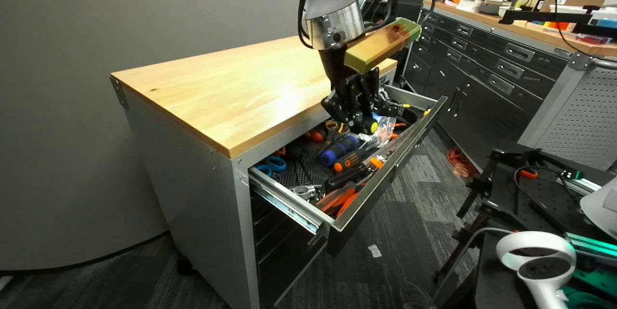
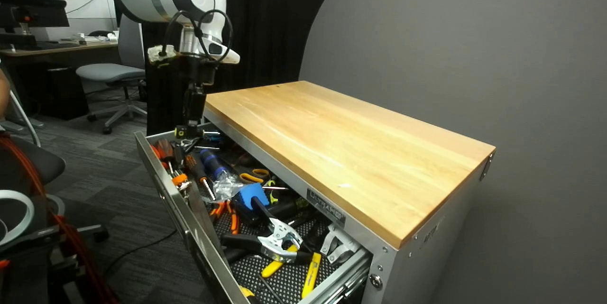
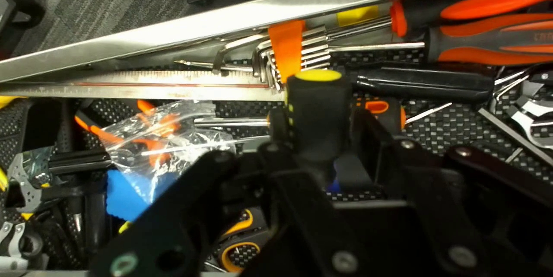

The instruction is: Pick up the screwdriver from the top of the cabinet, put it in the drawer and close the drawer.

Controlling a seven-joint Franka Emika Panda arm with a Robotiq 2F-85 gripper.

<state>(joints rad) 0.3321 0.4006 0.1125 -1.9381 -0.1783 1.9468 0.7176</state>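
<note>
- I had the yellow-capped screwdriver (image 3: 319,100) in my claw (image 3: 319,126), jaws opening at its sides.
- Beneath, the cabinet (image 1: 193,174) drawer (image 1: 289,202) stood open, crowded with tools (image 1: 341,196).

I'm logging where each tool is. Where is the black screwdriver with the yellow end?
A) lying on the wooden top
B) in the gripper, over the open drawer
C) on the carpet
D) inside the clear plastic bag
B: the wrist view shows the gripper opening around the screwdriver, and both exterior views place it over the open drawer.
</note>
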